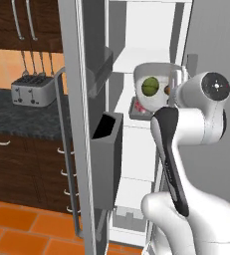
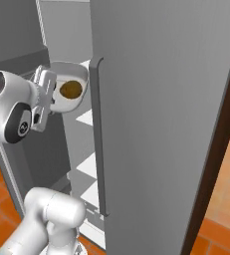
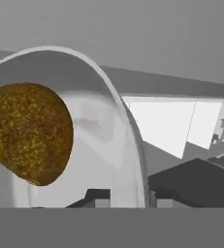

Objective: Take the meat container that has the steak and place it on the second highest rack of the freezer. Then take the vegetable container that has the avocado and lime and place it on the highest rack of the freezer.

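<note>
Standing open, the freezer (image 1: 136, 30) is the largest thing here: its white shelved inside faces the arm, its grey door swings out to the left in the left base view, and this door carries a long bar handle (image 1: 61, 149) and a dark door bin (image 1: 109, 154). In the right base view the other grey door (image 2: 161, 124) takes most of the picture. Beside the freezer there is a dark speckled counter (image 1: 17, 112) with a silver toaster (image 1: 34, 89) on it. Next comes the white rounded bowl (image 1: 146, 72), tilted strongly so that its opening faces the cameras, high in front of the shelves. The gripper (image 2: 46, 94) is at the rim of this bowl; in the hand view the bowl wall runs down between the two finger tips, so the jaws are gripping the rim. Below the bowl, the meat container (image 1: 136, 110) lies on a shelf inside the freezer, and a little of the red steak (image 1: 140, 108) shows in it. Inside the bowl sit the green lime (image 1: 150, 86) and the brownish avocado (image 2: 70, 89), near each other.
</note>
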### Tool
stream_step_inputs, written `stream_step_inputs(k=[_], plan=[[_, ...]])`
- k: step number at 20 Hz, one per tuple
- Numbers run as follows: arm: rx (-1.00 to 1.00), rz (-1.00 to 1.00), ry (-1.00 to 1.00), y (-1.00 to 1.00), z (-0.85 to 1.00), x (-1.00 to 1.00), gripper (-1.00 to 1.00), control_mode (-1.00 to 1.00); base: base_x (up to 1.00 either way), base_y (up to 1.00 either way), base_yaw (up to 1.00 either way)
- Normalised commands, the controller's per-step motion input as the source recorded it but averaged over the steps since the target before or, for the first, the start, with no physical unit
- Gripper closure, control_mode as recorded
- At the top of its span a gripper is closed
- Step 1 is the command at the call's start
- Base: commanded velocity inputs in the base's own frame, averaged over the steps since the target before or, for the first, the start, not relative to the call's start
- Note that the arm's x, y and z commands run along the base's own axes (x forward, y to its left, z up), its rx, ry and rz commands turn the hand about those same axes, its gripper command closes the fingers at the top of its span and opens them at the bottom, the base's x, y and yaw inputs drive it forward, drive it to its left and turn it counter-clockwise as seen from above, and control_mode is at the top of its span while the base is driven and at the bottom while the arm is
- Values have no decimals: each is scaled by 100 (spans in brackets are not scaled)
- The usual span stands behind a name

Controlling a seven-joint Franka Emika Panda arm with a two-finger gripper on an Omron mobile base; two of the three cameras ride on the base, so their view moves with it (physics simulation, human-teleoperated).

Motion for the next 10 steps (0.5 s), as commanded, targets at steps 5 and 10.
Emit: stream_step_inputs(k=[5, 10], plan=[[0, 0, 0, 1, 2, 47, 100, -100, 0, 0, 0], [0, 0, 1, 0, 20, 4, 100, -100, 0, 0, 0]])
